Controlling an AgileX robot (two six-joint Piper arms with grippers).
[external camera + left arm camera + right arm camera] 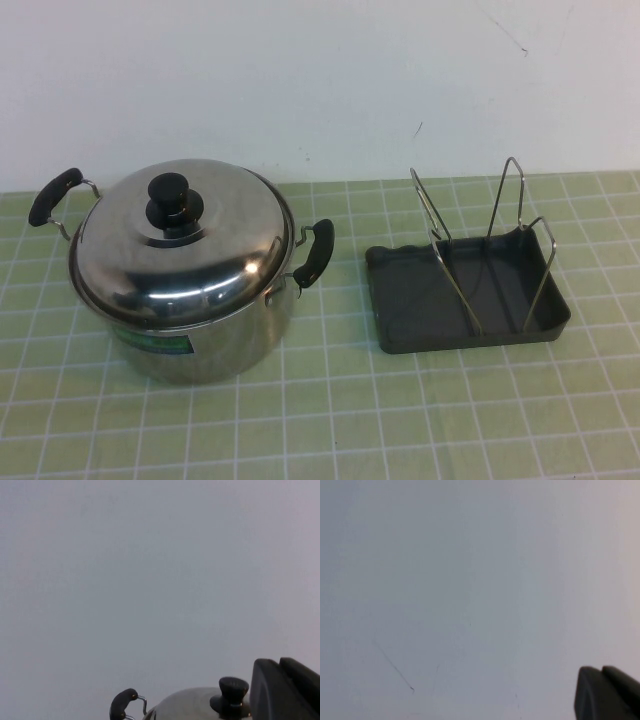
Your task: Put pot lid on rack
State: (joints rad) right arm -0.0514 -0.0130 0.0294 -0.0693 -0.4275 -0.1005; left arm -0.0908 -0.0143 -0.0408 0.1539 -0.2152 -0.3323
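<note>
The pot lid [185,245], shiny domed steel with a black knob [175,200], sits on the steel pot [215,345] at the left of the table. The rack [465,290], a dark grey tray with upright wire loops, stands to its right and holds nothing. Neither arm shows in the high view. My left gripper [279,662] shows in the left wrist view with its two dark fingers together, empty, on the near side of the lid's knob [231,695] and apart from it. My right gripper [601,670] has its fingers together, empty, facing the bare white wall.
The pot has two black side handles [55,195] [315,252]; the right one points toward the rack. A green tiled mat [330,420] covers the table. A white wall [320,80] stands right behind the table.
</note>
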